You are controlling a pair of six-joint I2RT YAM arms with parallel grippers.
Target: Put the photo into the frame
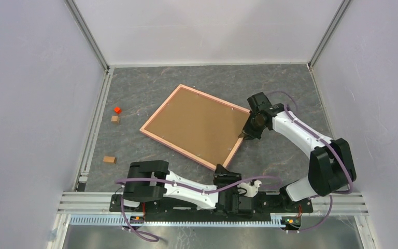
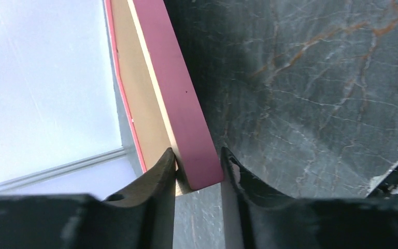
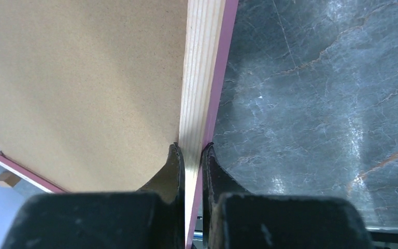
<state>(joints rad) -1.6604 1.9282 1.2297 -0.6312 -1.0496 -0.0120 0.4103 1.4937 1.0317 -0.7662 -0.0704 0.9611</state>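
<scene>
Frame point(image 1: 181, 149) is held up above mid-tabletop point(image 1: 285, 83). My right arm point(image 1: 300, 132) bars the right side and my left arm point(image 1: 186, 188) bars the near edge. Red cube point(image 1: 117, 109), far tan block point(image 1: 115, 119) and near tan block point(image 1: 109, 159) dot the left strip. There is free passage along the far strip and between the frame and the blocks. Side walls point(image 1: 31, 104) hem in both flanks.

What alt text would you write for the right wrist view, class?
The right hand pinches the frame by its pale wooden rail, pink along the outer edge. Brown backing board fills the left; dark marbled table lies to the right.
</scene>
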